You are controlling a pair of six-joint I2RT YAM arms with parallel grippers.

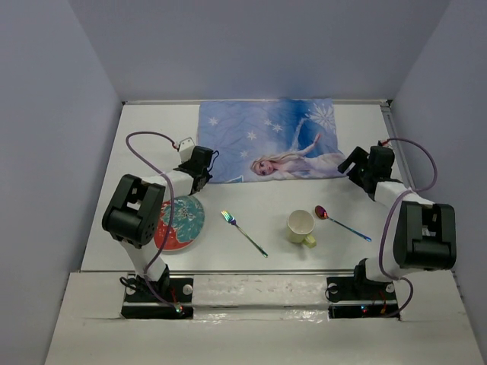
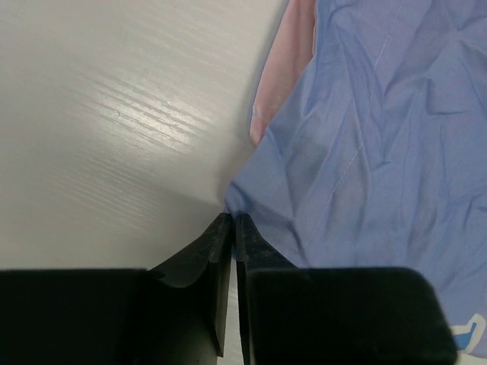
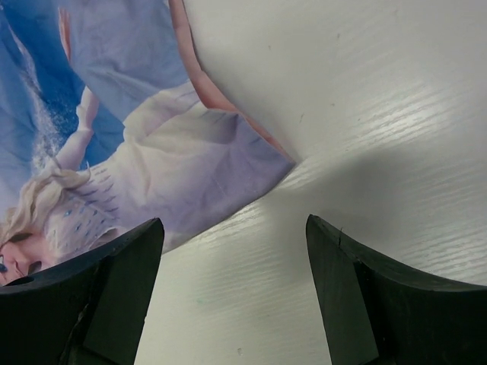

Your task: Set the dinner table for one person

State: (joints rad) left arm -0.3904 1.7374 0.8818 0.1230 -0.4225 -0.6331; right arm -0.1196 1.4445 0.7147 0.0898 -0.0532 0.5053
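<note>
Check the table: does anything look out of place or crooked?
Yes. The mat lies at the far edge, while plate, fork, cup and spoon sit on the bare table nearer the arms. Its near-left corner, pinched by the left hand, looks creased.

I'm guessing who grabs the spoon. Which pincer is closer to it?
Right. The right pincer hangs open at the near right corner of the mat, just beyond the spoon. The left pincer is shut on the mat's near left corner, far off.
</note>
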